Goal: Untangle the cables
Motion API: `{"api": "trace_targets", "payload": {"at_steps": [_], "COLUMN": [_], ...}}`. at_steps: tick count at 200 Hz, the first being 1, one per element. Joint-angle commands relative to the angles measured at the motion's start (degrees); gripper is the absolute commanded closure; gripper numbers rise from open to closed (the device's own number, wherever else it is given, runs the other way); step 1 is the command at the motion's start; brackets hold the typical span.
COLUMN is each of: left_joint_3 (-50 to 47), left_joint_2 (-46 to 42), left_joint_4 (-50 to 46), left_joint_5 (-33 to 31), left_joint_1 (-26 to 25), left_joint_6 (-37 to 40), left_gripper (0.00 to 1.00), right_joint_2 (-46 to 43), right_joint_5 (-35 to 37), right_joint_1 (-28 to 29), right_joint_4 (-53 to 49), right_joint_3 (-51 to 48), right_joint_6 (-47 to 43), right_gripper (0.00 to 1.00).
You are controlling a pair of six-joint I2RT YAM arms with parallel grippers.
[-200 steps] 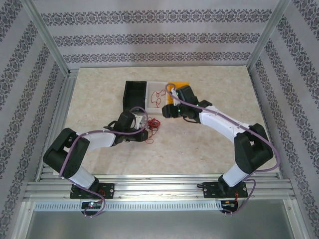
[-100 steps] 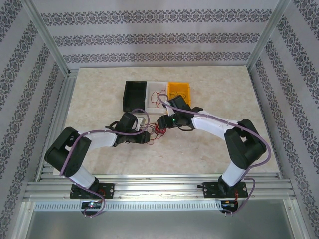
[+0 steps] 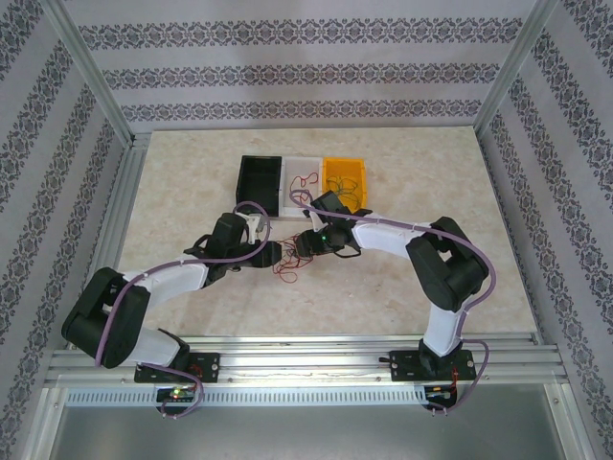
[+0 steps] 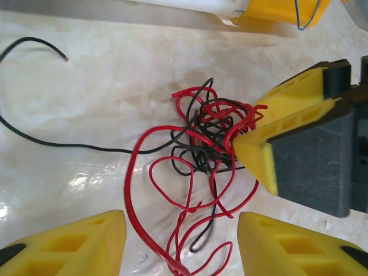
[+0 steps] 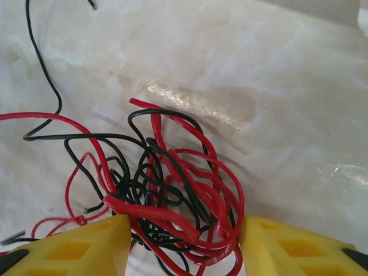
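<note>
Left tool [image 4: 181, 248] hangs low over the bench [image 4: 86, 86] with its jaws wide, and a long red loop of the cables [image 4: 210, 138] runs out of the knot and down between its yellow pads [image 4: 69, 244]. Right tool [image 5: 184, 247] is in there too, jaws apart at a middling width, with the thick of the red-and-black knot sitting between its fingers [image 5: 75, 247]. Red strands lie against both of them, though whether they are pinched or just brushing I can't tell from here. From the left wrist you see that same tool nosing into the knot from the right-hand side. One black strand [image 4: 52, 144] trails away to the left, flat on the bench, its free end curling back. From overhead the two tools meet almost tip to tip at mid-bench, with the tangle just on their near side. A row of three bins, black [image 3: 259, 182], white [image 3: 305, 175] and yellow [image 3: 345, 175], sits just beyond.
</note>
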Motion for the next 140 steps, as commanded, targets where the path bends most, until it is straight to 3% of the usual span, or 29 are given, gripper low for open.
{"api": "trace_targets", "payload": {"at_steps": [1, 26, 71, 93, 110, 123, 140], "left_joint_3": [1.7, 1.8, 0.6, 2.3, 3.9, 4.6, 4.3], "left_joint_2": [0.4, 1.5, 5.6, 8.3, 7.8, 4.2, -3.5], "left_joint_4": [-4.5, -5.0, 5.1, 5.6, 2.9, -0.1, -1.7], "left_joint_5": [2.4, 1.9, 0.4, 0.3, -4.7, -11.3, -18.1], "left_joint_1": [0.2, 0.1, 0.1, 0.0, -0.1, -0.2, -0.2], "left_joint_6": [1.7, 1.8, -2.9, -3.6, -4.6, -6.1, -6.9], "left_gripper": [0.50, 0.55, 0.66, 0.76, 0.86, 1.00, 1.00], "right_joint_2": [0.7, 0.7, 0.3, 0.4, 0.8, 1.4, 1.7], "right_joint_5": [1.0, 1.0, 0.9, 1.1, 1.5, 1.8, 2.7], "right_joint_1": [-0.1, -0.2, -0.3, -0.4, -0.8, -1.9, -4.2], "right_joint_4": [-0.1, 0.1, 0.2, 0.2, 0.2, 0.1, -0.1], "right_joint_3": [0.3, 0.1, -0.3, -0.6, -1.0, -1.4, -2.7], "right_joint_6": [1.6, 1.7, 1.7, 2.1, 3.1, 4.5, 7.2], "right_gripper": [0.46, 0.46, 0.47, 0.47, 0.47, 0.48, 0.49]}}
